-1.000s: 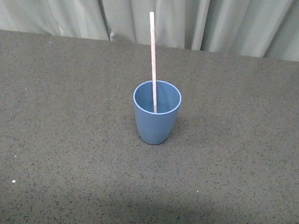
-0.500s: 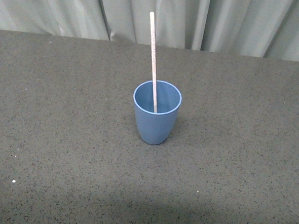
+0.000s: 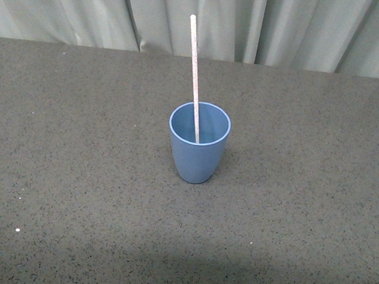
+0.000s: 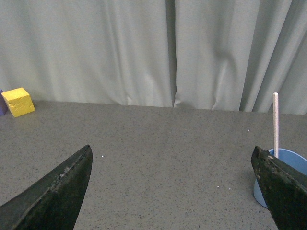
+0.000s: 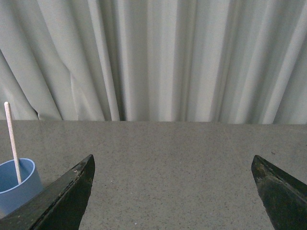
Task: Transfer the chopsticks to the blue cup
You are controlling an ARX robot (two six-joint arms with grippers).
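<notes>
The blue cup (image 3: 198,142) stands upright on the dark speckled table in the front view. The pale chopstick (image 3: 194,71) stands inside it, its top leaning slightly to the left, rising well above the rim. Neither arm shows in the front view. My left gripper (image 4: 172,158) is open and empty, with the cup (image 4: 288,160) and chopstick (image 4: 275,122) beside one of its fingers. My right gripper (image 5: 172,165) is open and empty, with the cup (image 5: 17,184) and chopstick (image 5: 12,141) beside one of its fingers.
A grey curtain (image 3: 261,24) hangs behind the table's far edge. A yellow block (image 4: 18,101) sits on the table near the curtain in the left wrist view, with a dark purple thing at the frame's edge beside it.
</notes>
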